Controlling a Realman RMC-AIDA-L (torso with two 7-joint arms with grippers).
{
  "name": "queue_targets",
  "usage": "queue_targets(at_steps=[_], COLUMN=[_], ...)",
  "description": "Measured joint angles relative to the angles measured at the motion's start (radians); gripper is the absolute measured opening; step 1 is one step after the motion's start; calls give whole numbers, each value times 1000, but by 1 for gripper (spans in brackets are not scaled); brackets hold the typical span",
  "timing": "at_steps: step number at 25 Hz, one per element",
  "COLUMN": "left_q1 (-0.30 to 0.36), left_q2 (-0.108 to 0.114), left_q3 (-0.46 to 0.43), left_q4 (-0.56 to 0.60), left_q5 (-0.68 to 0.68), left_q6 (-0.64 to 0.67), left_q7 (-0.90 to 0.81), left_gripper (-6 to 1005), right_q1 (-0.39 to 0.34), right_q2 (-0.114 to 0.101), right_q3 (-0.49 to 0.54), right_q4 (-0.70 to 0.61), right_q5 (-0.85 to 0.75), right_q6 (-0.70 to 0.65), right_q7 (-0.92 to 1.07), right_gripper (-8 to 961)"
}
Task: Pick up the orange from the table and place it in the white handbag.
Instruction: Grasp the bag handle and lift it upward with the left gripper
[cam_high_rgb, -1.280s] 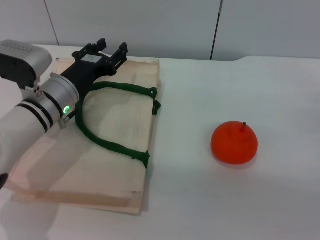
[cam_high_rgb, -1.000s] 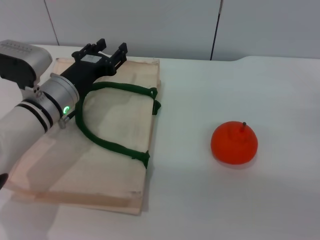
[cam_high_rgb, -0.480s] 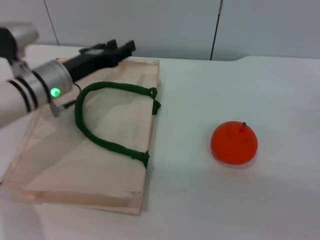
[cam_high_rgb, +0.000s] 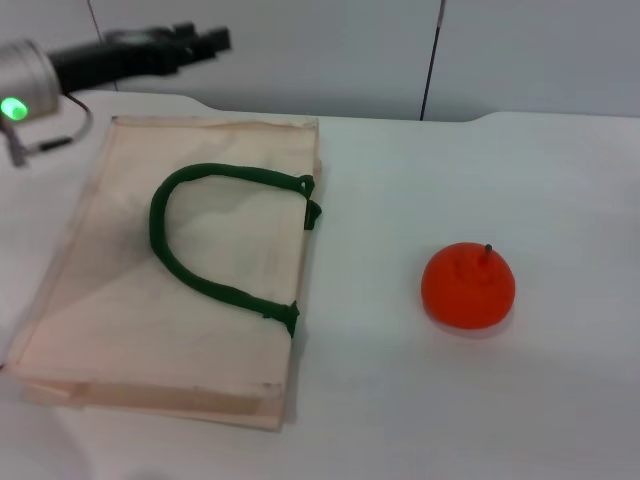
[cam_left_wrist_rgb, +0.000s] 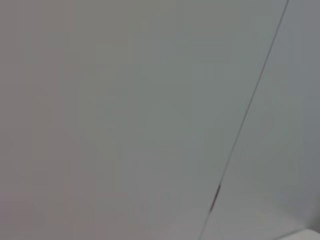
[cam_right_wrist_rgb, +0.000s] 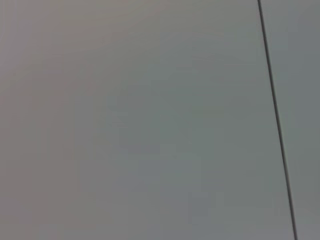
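Note:
The orange (cam_high_rgb: 468, 285) sits on the white table (cam_high_rgb: 430, 410) at the right, stem up, with nothing touching it. The white handbag (cam_high_rgb: 110, 310) lies flat at the left, and its green loop handle (cam_high_rgb: 168, 262) rests on top of the cloth. My left gripper (cam_high_rgb: 203, 41) is raised above the bag's far left corner, far from the orange, and holds nothing. The right gripper is out of view. Both wrist views show only a grey wall with a seam.
A grey wall (cam_high_rgb: 330, 50) with vertical seams runs behind the table's far edge. A strip of bare tabletop separates the bag's right edge from the orange.
My left arm has lifted off the handbag and swung up and back to the far left. The bag and the orange have not moved.

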Motion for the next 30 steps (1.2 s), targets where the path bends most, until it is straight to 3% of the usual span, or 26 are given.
queue_targets(at_steps=[2, 5, 8, 10, 13, 14, 17, 24, 30], left_q1=[-21, -41, -55, -64, -80, -102, -111, -125, -120], left_q2=[12, 51, 90, 104, 114, 118, 120, 122, 114], left_q3=[0, 1, 1, 2, 3, 2, 2, 3, 1], left_q4=[-104, -232, -271, -278, -295, -318, -339, -377, -322], left_q5=[47, 120, 208, 264, 364, 486, 560, 650, 649], left_q6=[82, 227, 326, 357, 393, 413, 414, 403, 320], left_q7=[-87, -215, -291, -336, -385, -405, -413, -417, -417], left_gripper=[640, 640, 639, 638, 637, 636, 635, 627, 618], right_q1=[4, 8, 9, 9, 13, 17, 20, 22, 34], right_q2=[0, 0, 0, 0, 0, 0, 0, 0, 0], right_q3=[0, 0, 0, 0, 0, 0, -4, -11, -12], right_q4=[0, 0, -1, -3, -1, 1, 2, -1, 1], right_q5=[0, 0, 0, 0, 0, 0, 0, -2, -2], right_q6=[0, 0, 0, 0, 0, 0, 0, 0, 0], right_q7=[0, 0, 0, 0, 0, 0, 1, 1, 1], right_gripper=[773, 773, 773, 773, 773, 773, 773, 772, 772])
